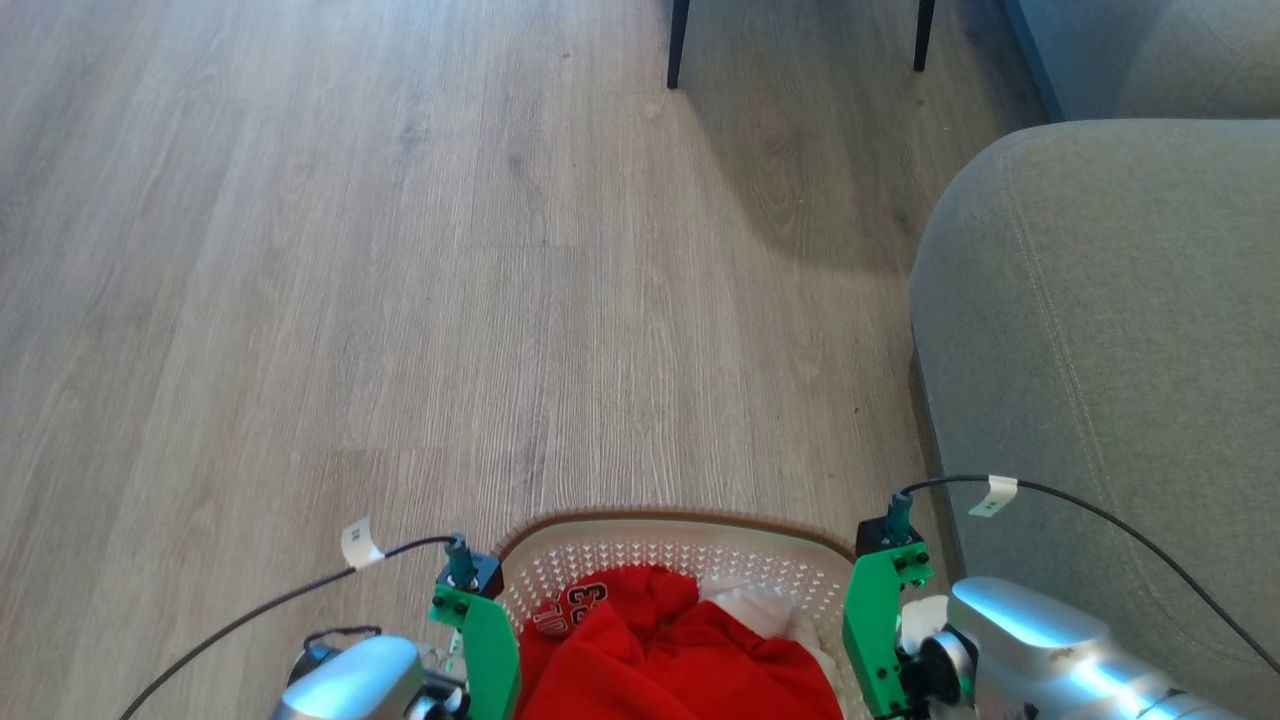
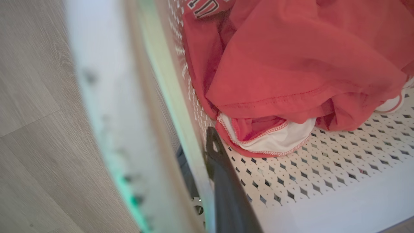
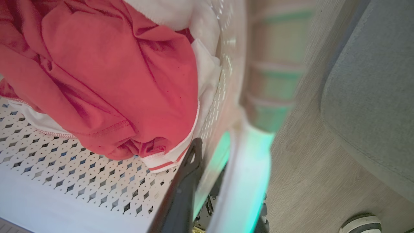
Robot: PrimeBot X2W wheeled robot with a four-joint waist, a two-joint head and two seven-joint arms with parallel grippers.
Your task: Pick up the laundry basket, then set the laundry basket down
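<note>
The laundry basket (image 1: 680, 555) is showing cream-white walls pierced with a diamond pattern under a brown woven-look rim. The red garment (image 1: 680, 650) is carrying white lettering and numerals (its white trim, in the left wrist view, is showing red edge stitching), and the cloth (image 1: 755, 605) is looking plain white. The floor (image 1: 400, 300) is showing pale grey-brown wood grain in long planks, the sofa (image 1: 1100, 350) is appearing muted grey-green with matching seams, and the bracket (image 1: 490, 640) at each wrist is glowing bright green beside a silver forearm (image 1: 350, 685).
</note>
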